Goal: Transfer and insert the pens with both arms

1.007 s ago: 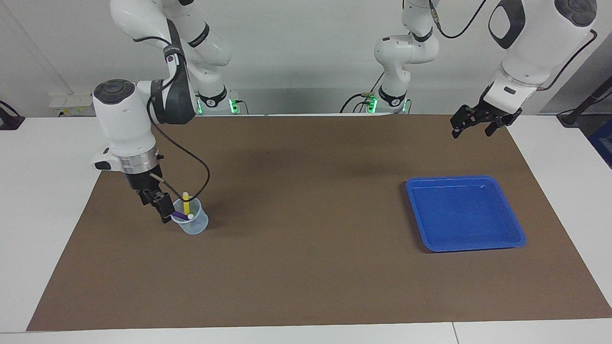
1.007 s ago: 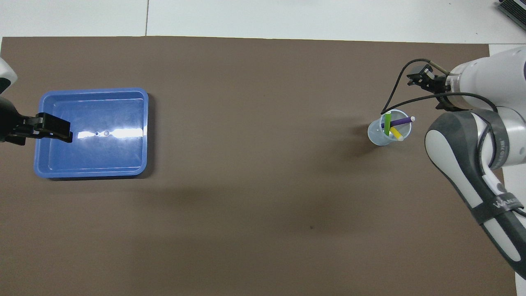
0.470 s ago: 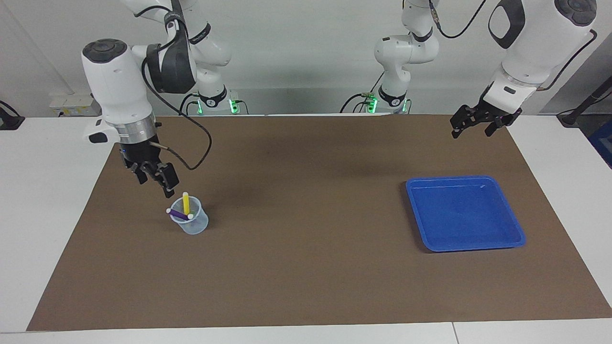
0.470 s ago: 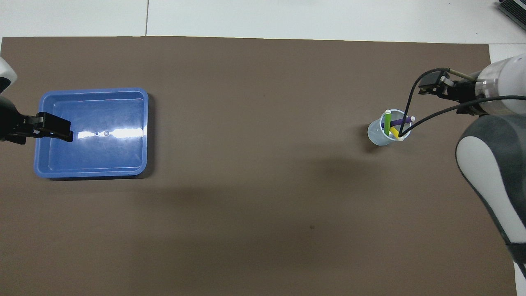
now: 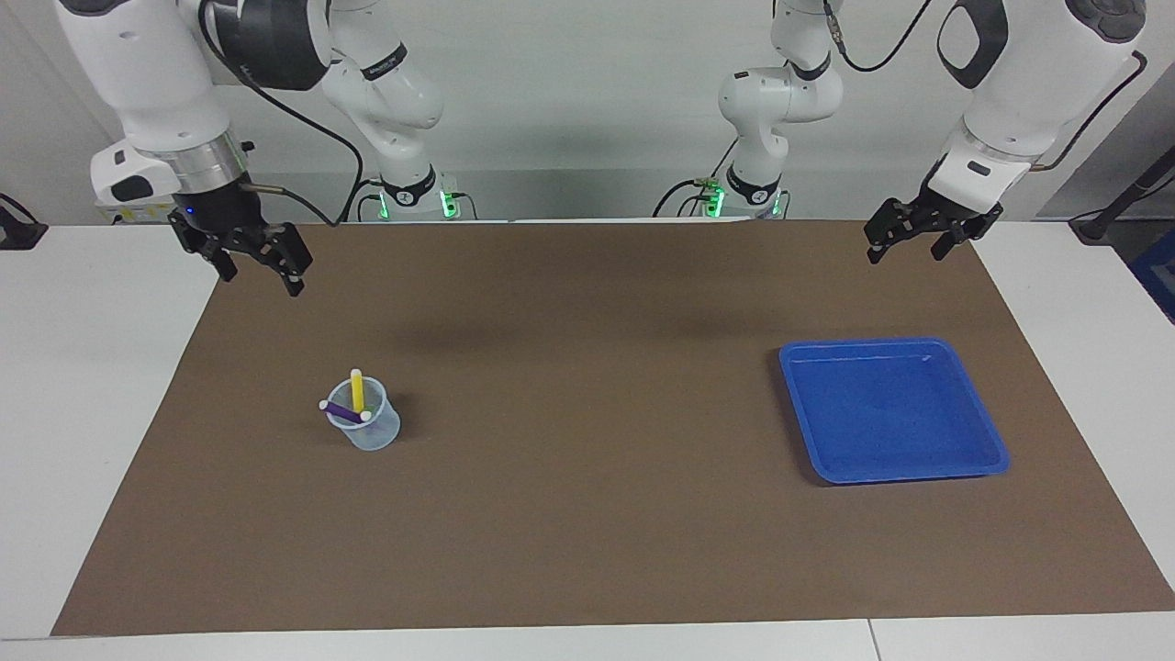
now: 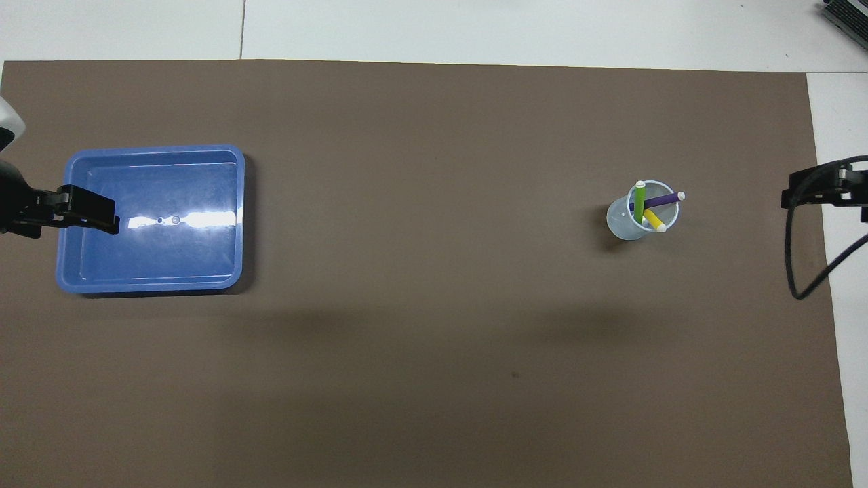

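- A small clear plastic cup [image 5: 372,424] stood on the brown mat [image 5: 587,514] covering the white worktop [image 5: 83,367], toward the right arm's end.
- Inside it leaned three slim pens: the yellow pen [image 5: 357,389], the purple pen [image 5: 343,412] and the bright green pen [image 6: 639,202], each with a pale end cap above the rim.
- The right pincer [image 5: 259,266] hung over the mat's edge nearer the robots, well apart from the cup, fingers spread and empty.
- The left pincer [image 5: 907,244] hung above the mat at the left arm's end, spread and empty.
- The shallow blue square plastic tray [image 5: 973,413] lay toward the left arm's end, with nothing in it.
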`<act>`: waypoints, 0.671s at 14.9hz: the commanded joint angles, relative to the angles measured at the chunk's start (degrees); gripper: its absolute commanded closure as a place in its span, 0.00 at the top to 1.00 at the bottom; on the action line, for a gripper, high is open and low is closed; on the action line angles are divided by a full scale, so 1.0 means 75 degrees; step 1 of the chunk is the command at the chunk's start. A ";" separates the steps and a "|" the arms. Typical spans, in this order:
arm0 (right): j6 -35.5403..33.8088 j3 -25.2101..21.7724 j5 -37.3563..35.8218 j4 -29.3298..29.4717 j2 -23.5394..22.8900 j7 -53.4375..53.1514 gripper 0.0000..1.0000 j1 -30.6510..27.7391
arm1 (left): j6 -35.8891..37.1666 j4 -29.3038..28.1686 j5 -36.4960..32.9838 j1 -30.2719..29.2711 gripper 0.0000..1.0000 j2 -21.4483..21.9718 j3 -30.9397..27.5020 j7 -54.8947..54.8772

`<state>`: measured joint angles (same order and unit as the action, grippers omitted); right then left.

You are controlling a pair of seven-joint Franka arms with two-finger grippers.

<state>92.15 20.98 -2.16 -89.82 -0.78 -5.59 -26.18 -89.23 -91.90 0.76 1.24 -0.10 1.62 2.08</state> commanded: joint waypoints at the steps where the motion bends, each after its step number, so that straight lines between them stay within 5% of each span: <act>1: -0.0496 -0.0019 0.0078 0.0409 -0.0119 0.0662 1.00 -0.0178 | -0.0079 -0.0168 0.0087 0.0069 1.00 0.0177 -0.0052 -0.0102; 10: -0.0394 -0.0020 0.0007 0.0515 -0.0165 0.1225 1.00 0.0045 | -0.0477 -0.0192 0.0332 0.0057 1.00 0.0177 0.0018 -0.0102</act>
<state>88.64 20.45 -2.19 -87.27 -1.08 2.08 -26.52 -91.07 -91.90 1.88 1.25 -0.07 2.22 2.04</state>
